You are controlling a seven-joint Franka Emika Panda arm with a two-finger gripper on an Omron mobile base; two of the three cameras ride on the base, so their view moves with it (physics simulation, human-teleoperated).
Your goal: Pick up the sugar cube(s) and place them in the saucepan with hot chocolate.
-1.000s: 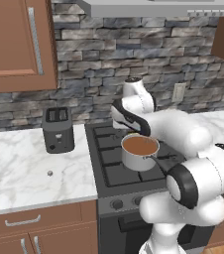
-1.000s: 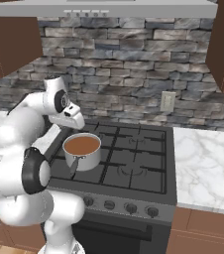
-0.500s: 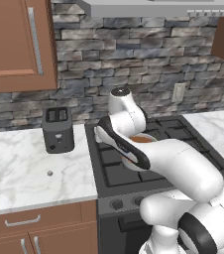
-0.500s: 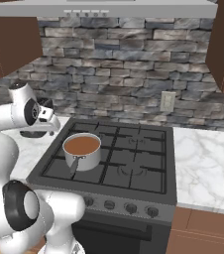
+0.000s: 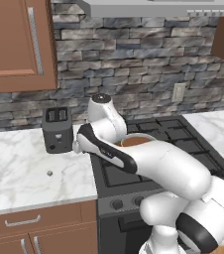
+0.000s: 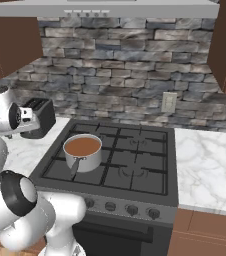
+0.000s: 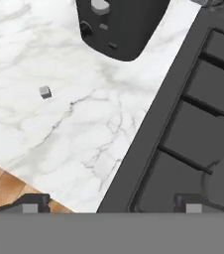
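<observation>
pincer (image 7: 109, 206) spread open, empty, swung from saucepan (image 6: 83, 152) toward grey sugar cube (image 7: 45, 92) by toaster (image 5: 57, 129)

Shiny steel saucepan (image 6: 83, 153); veined marble counter (image 7: 59, 114); matt black toaster (image 5: 57, 130).

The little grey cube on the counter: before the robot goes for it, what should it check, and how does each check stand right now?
1. Grey sugar cube located: ok, it lies alone on the marble counter.
2. Space around it: ok, apart from the toaster.
3. Gripper over the cube: not ok, it hangs nearer the stove edge.
4. Fingers open and empty: ok, tips spread wide, nothing between.
5. Saucepan ready: ok, upright on the burner, brown liquid inside.
6. Second, brownish cube: none in sight.
</observation>
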